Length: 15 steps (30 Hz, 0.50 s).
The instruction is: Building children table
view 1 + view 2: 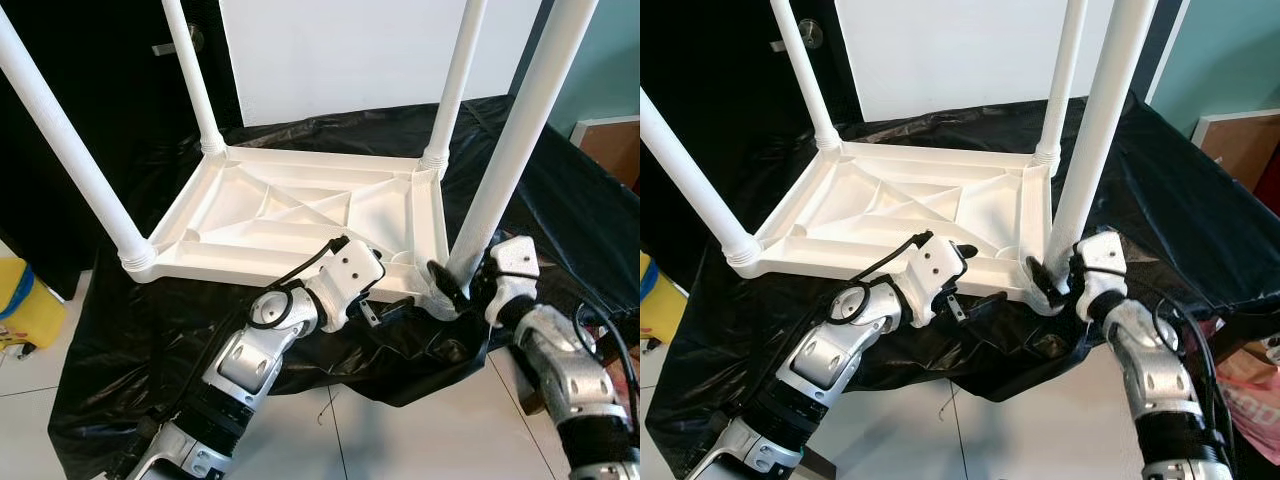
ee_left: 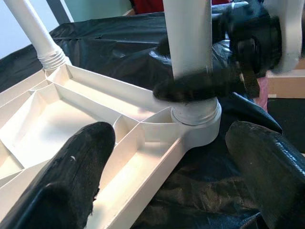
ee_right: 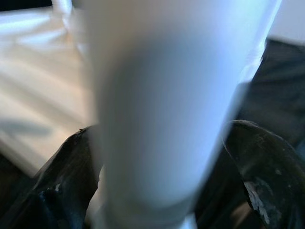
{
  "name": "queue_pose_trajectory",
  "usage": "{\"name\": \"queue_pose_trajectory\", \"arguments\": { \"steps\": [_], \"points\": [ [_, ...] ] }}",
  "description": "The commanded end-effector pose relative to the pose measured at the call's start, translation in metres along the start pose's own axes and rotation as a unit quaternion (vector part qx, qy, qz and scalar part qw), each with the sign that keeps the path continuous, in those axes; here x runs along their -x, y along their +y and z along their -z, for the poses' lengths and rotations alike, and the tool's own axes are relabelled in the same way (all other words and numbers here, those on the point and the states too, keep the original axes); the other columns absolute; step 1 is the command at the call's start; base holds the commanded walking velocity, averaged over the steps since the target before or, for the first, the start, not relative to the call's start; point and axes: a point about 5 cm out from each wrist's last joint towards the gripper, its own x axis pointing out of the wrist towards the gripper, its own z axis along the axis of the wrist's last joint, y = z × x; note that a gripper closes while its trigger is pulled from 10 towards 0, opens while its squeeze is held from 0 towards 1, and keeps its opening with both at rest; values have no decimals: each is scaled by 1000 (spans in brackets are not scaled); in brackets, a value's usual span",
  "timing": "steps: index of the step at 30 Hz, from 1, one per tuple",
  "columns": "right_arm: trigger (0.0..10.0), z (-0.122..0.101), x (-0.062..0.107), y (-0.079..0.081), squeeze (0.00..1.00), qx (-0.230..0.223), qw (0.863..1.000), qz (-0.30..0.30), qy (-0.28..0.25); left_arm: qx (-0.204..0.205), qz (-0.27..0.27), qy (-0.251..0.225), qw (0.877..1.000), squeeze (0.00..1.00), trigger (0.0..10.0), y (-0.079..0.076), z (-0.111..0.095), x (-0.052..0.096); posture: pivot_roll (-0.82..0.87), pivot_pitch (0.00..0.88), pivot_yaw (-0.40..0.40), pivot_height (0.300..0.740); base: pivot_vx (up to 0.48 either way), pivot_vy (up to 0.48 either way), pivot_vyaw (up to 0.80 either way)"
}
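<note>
The children's table top [image 1: 300, 215] lies upside down on a black sheet [image 1: 560, 200], ribbed underside up, and we see all four white legs standing in its corner sockets. The near right leg [image 1: 520, 130] is the one we are at: our right end effector [image 1: 462, 280] has its two black fingers open around the base of this leg, just above the threaded collar, and in the right wrist view the leg runs straight up between them. The near left leg [image 1: 60, 140] stands well off to the left of our left end effector [image 1: 385, 300], and the two far legs [image 1: 195, 75] rise beyond both end effectors.

Our left end effector sits at the near edge of the table top, just beside the socket the right one is working on. In the left wrist view its fingers [image 2: 71, 181] are spread wide and hold nothing, with the rim of the table top running between them.

We judge the build close to finished: the legs are in place, and what seems left is seating or tightening this last leg, then turning the table upright. We cannot tell how firmly any leg is screwed home.
</note>
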Motion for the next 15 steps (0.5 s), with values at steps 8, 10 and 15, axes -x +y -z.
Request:
{"name": "queue_pose_trajectory", "arguments": {
  "steps": [8,10,15],
  "points": [
    [0,11,-9,8,0,7,998,-54,21,-7,6,4,1000,0,10000,1,0,0,-168,19,-10,740,0,0,0],
    [0,13,-9,8,0,6,998,-59,22,-7,6,4,1000,0,10000,1,0,1,-168,21,-9,740,0,0,0],
    [0,17,-7,8,0,1,998,-65,26,-5,4,4,1000,0,10000,0,1,1,-170,24,-8,740,0,0,0]
  ]
}}
